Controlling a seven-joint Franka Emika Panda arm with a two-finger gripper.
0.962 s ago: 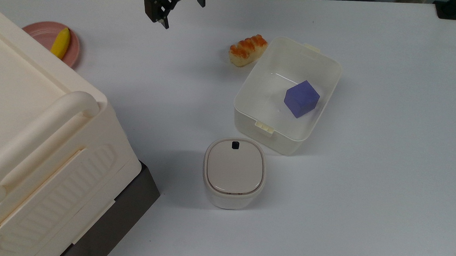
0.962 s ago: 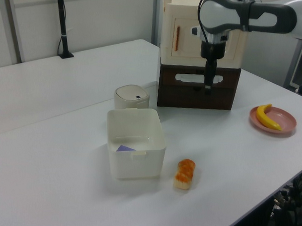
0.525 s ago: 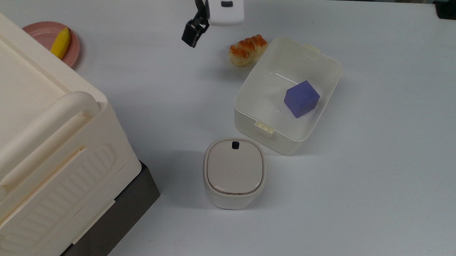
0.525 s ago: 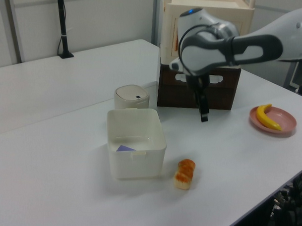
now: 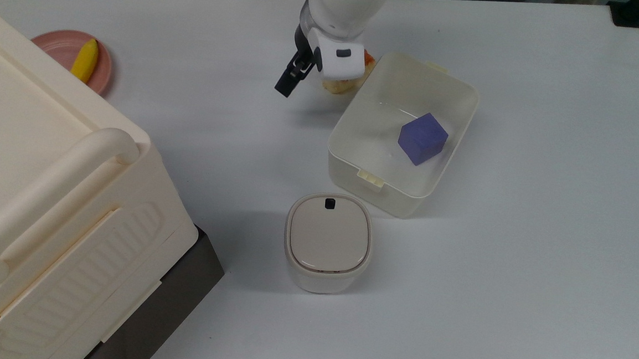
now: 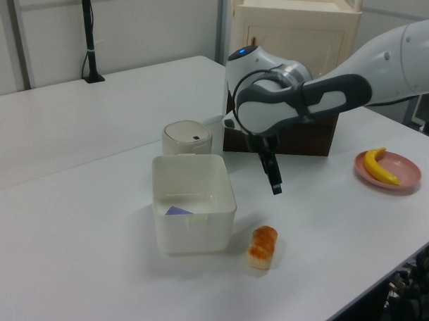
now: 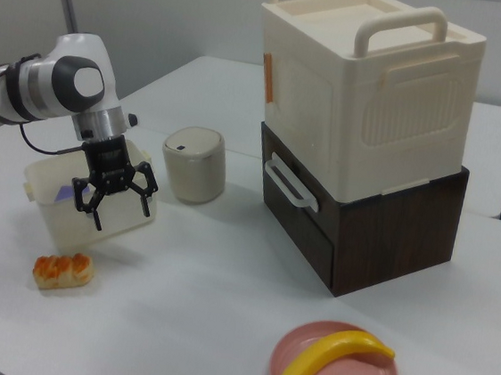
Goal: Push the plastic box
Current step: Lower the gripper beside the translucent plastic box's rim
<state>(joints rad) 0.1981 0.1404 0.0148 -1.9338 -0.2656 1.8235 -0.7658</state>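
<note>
Since the earlier frames the gripper point(image 5: 287, 84) has travelled from near the far edge of the worktop point(image 5: 542, 260) toward the plastic box point(image 5: 442, 170) and has come lower; the box itself has not shifted. The plastic box stands lidless near the middle of the worktop, a purple cube point(image 5: 422, 138) resting on its floor, latch tabs on its short sides. A sushi-like toy point(image 6: 262, 246) lies just beside one long wall, near a corner; in the top view the arm's wrist covers most of it. A small lidded bin point(image 5: 328, 243) stands near one short end, apart from the box. A cream crate point(image 7: 369, 84) stacked on a dark brown case point(image 7: 363, 222) occupies one side of the worktop, and a pink plate point(image 7: 291, 357) bearing a banana point(image 7: 331, 357) sits near a far corner. The gripper hangs above bare worktop beside the box's long wall; in the right view point(image 7: 114, 193) its fingers stand spread apart, holding nothing. Judged step: approach before contact. A good push would lower the fingertips below the rim, meet the long wall near its middle so the box slides without turning, and steer clear of the toy and the bin.
</note>
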